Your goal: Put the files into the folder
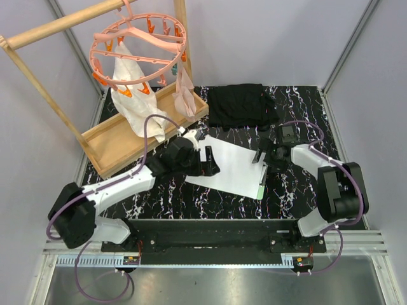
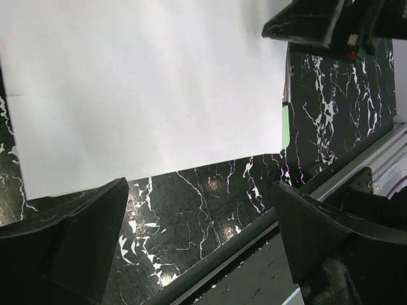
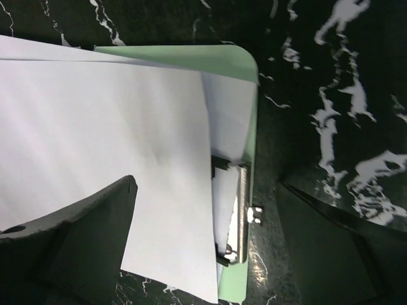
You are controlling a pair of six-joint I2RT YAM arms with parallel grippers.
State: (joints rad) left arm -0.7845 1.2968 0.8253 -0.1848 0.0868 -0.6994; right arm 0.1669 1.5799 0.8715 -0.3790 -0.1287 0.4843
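I am keeping my left gripper [image 1: 207, 162] spread wide with nothing between its fingers, and it is hovering at the left edge of the white sheets [image 1: 232, 166] in the middle of the overhead frame. In its own camera the two fingers are framing bare marble table [image 2: 210, 203] at the bottom, just below the lower edge of the paper [image 2: 146, 89].

My right gripper [image 1: 262, 159] is also standing fully spread and grasping nothing. It is hanging over the right edge of the stack, where the clip [image 3: 240, 213] is sitting. In its camera one finger is showing over the paper at lower left and the other over the table at lower right.

The sheets are lying on the green folder [image 3: 241, 63], covering nearly all of it. Only a thin green strip [image 1: 261, 189] is showing along the right side. The top sheet is overlapping part of the clip.

A black cloth [image 1: 241, 105] is lying toward the upper middle, just behind the paper.
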